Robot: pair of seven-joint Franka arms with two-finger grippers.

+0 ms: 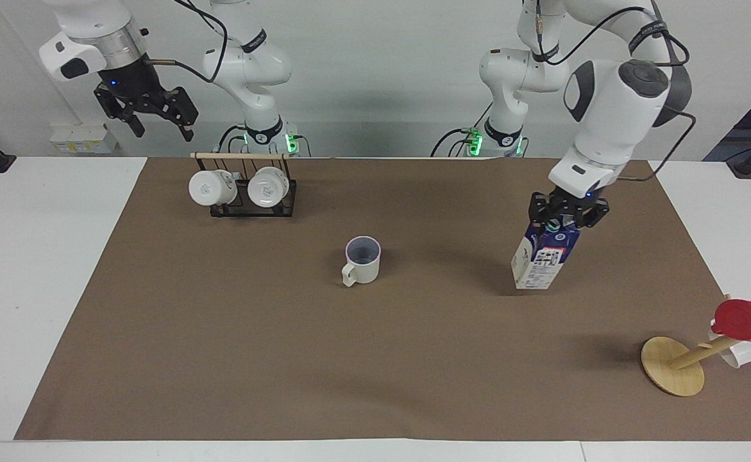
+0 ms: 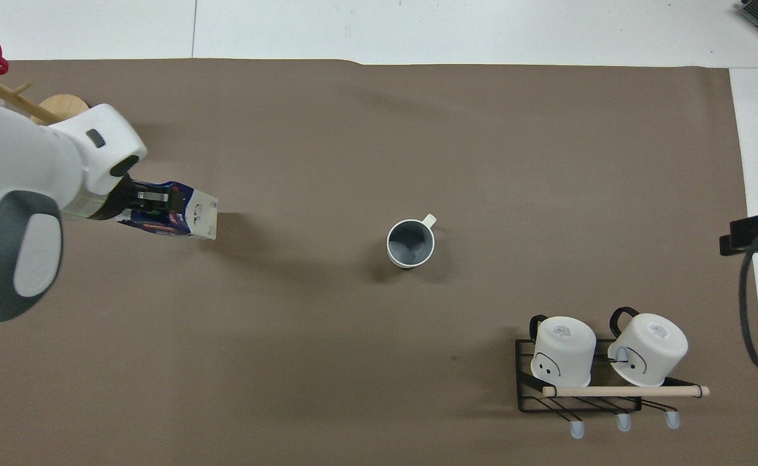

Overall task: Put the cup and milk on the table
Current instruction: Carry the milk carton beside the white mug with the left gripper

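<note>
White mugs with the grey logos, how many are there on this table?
2. Both hang side by side on the black wire rack at the right arm's end, near the robots: one white mug and the other beside it. None seem hidden.

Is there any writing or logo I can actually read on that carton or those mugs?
None can be read now.
Milk carton, held by the left end effector: printed labels, too small to read.
Two white mugs on the black rack: grey logos, no legible words.
Cup: plain.
Red cup: no print visible.
</note>
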